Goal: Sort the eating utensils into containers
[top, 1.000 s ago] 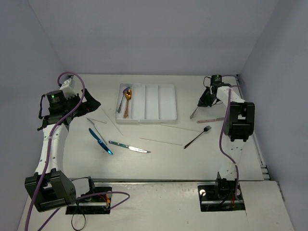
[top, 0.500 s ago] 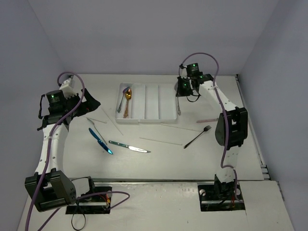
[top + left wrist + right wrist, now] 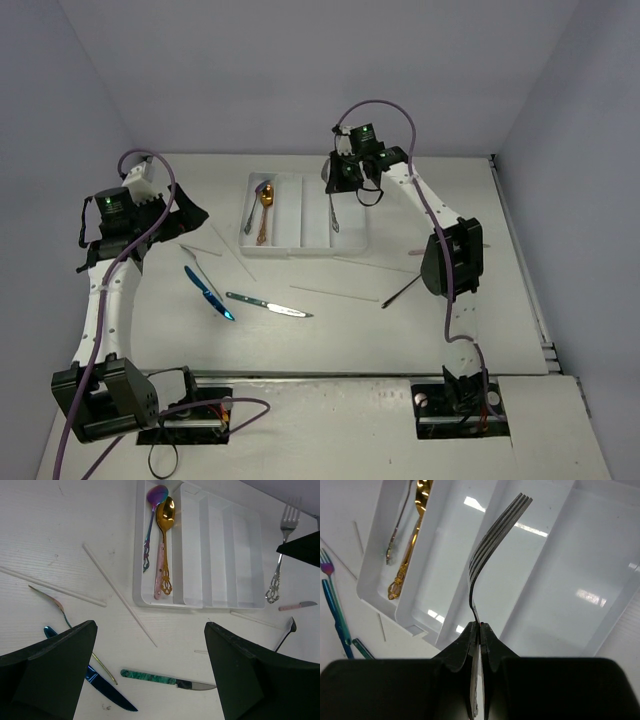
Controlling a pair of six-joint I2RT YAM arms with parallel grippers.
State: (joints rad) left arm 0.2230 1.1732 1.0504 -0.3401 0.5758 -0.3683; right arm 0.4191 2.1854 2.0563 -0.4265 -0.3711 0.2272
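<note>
R gripper: fingers pressed together, pinching the handle of a silver fork; seen close in wrist view.
Silver fork: held in the air over the white tray, tines pointing away from the wrist cam, above the dividers of the middle slots; which slot, can't tell.
L gripper: spread wide, nothing btwn fingers; off to the tray's left, above the table.
Tray contents: gold spoon & purple spoon lay side by side in the leftmost slot; other 3 slots bare.
On table, L of tray: blue knife, green-handled knife just beside it, thin pale sticks.
On table, R side: black fork, near the R arm; pink-handled knife past the tray's corner.
</note>
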